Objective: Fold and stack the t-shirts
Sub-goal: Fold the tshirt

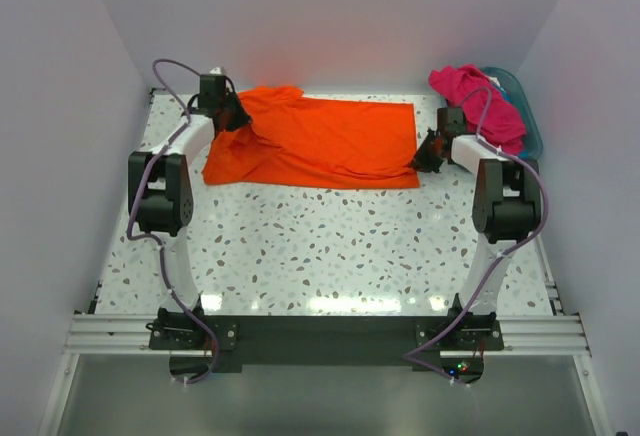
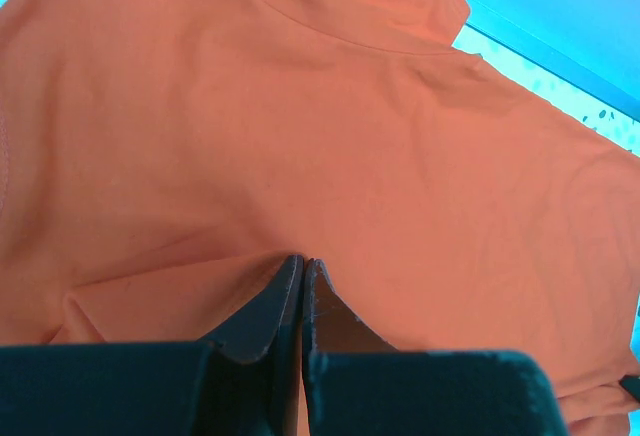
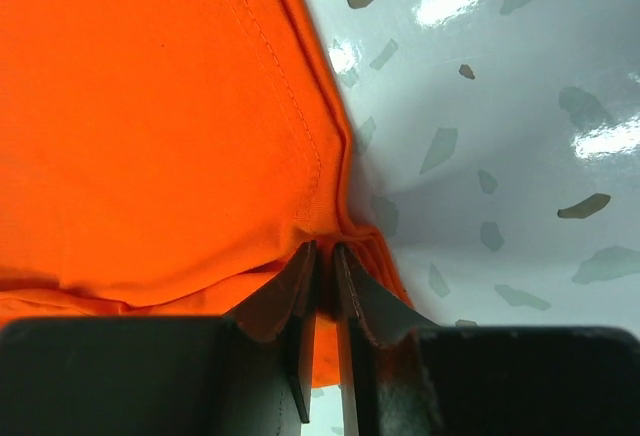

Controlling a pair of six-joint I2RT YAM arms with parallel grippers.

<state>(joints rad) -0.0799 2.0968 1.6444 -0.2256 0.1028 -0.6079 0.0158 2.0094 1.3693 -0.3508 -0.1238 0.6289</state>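
Note:
The bright orange t-shirt (image 1: pixel 320 141) lies spread on the speckled table (image 1: pixel 330 246) at the back centre. My left gripper (image 1: pixel 232 116) is shut on the shirt's left end, near the collar side; in the left wrist view the jaws (image 2: pixel 301 261) pinch orange cloth (image 2: pixel 330 126). My right gripper (image 1: pixel 428 151) is shut on the shirt's right hem; in the right wrist view it (image 3: pixel 325 248) grips the stitched hem edge (image 3: pixel 200 126). The magenta-pink t-shirt (image 1: pixel 478 104) lies bunched at the back right, draped over the basket. A bit of blue fabric shows in the basket.
A teal plastic basket (image 1: pixel 528 116) stands at the back right corner under the pink shirt. White walls close in the table on three sides. The arm bases sit on a black rail (image 1: pixel 320 331) at the near edge.

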